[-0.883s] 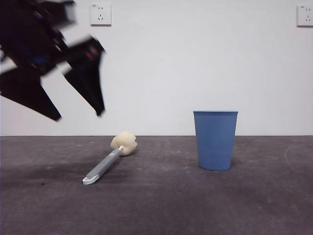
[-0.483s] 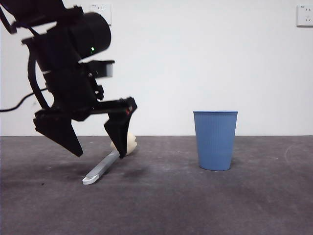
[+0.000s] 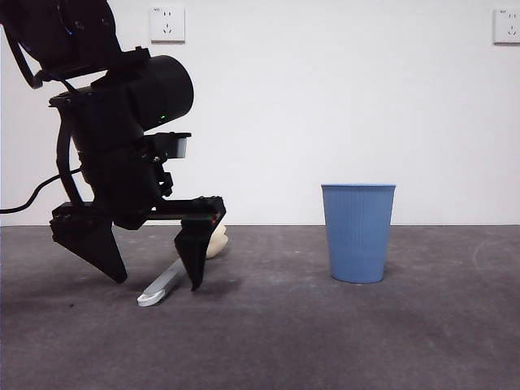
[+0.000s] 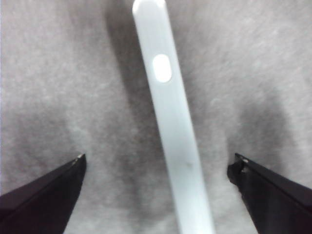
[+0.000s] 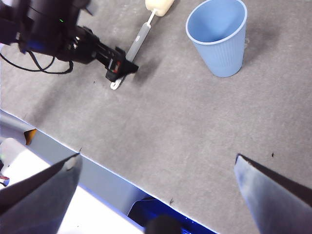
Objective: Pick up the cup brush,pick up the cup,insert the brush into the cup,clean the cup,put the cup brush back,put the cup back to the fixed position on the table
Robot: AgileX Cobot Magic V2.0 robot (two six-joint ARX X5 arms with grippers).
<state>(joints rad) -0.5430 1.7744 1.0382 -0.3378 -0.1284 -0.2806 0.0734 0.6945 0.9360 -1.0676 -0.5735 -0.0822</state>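
The cup brush (image 3: 166, 282) lies flat on the table (image 3: 325, 341) at the left, its pale yellow sponge head (image 3: 216, 239) pointing away. My left gripper (image 3: 154, 278) is open and low over the handle, one jaw on each side, not touching it. In the left wrist view the grey handle (image 4: 170, 122) runs between the open jaws of the left gripper (image 4: 157, 162). The blue cup (image 3: 357, 232) stands upright to the right, apart from the brush. My right gripper (image 5: 157, 158) is open and empty, high above the table, looking down on the cup (image 5: 219, 39), the brush (image 5: 139, 41) and the left gripper (image 5: 119, 68).
A white wall with two sockets (image 3: 166, 24) stands behind the table. The table's near edge (image 5: 97, 158) shows in the right wrist view, with a pale floor beyond it. A black cable (image 5: 29, 66) trails from the left arm.
The left arm has come down from the upper left to the brush. Its open jaws now straddle the handle near the table. Brush and cup have not moved.
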